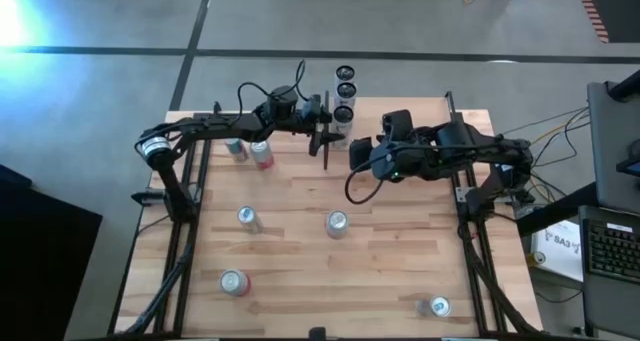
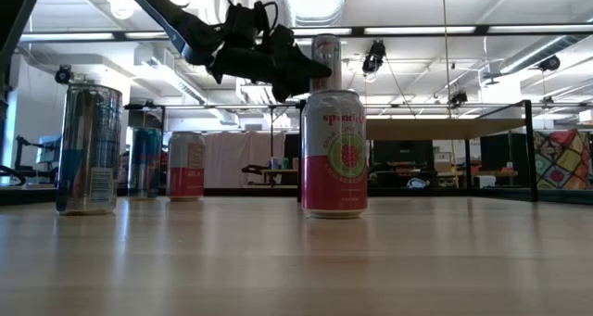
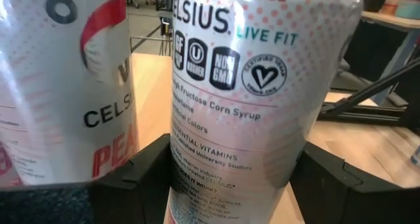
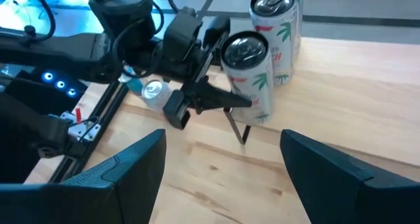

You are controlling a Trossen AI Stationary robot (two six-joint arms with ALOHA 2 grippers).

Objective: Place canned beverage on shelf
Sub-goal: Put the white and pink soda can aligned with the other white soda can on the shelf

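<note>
Held can (image 4: 249,69): upright, tall and slim, with a white wrap, a black lid with a pull tab, black "CELSIUS" lettering, green "LIVE FIT" and red and green artwork.
Can's place: at the end of the shelf (image 2: 445,128), along the far edge of the surface (image 1: 400,251), nearest of a row with two matching cans (image 1: 345,84).
Left pincer (image 4: 226,100): clenched on the held can's lower body, one finger on each side.
Right pincer (image 4: 223,145): released, fingers spread and empty, hovering over the surface just beside the shelf.
Loose cans (image 1: 337,223): scattered over the surface.
</note>
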